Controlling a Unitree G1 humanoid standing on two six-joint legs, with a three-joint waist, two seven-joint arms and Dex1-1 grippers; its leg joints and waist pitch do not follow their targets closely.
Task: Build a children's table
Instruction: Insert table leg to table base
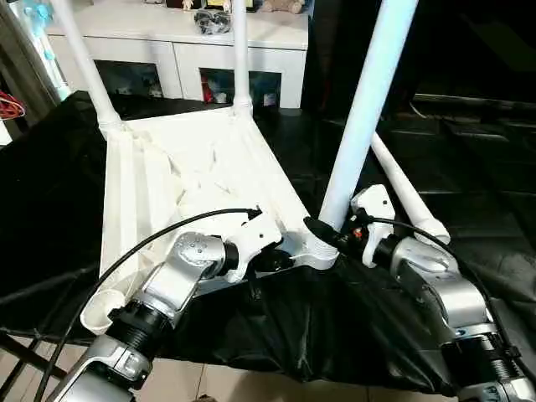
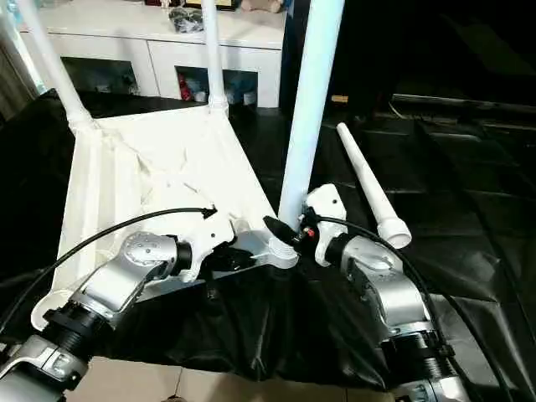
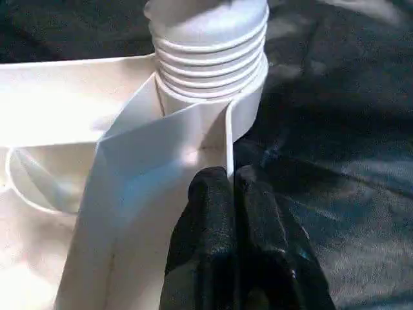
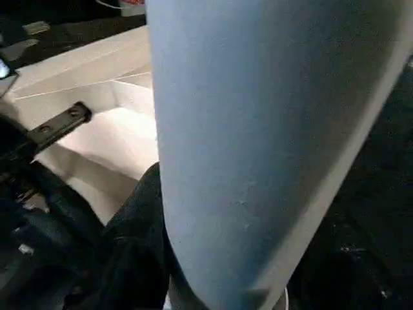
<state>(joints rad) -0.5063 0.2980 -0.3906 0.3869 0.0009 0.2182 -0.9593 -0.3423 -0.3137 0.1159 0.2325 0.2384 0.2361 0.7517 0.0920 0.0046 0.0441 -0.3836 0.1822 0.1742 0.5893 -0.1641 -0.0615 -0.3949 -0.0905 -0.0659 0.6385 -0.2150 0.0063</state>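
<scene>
Left eye view: the upturned table top [image 1: 167, 180] lies on black cloth [image 1: 50, 209]. My right gripper [image 1: 328, 234] pinches the upright leg [image 1: 362, 117] above its corner socket [image 1: 314, 251], while my left gripper [image 3: 231, 194] clamps the adjoining rim.

No readable text, label, brand, number or sign appears on anything here.
</scene>
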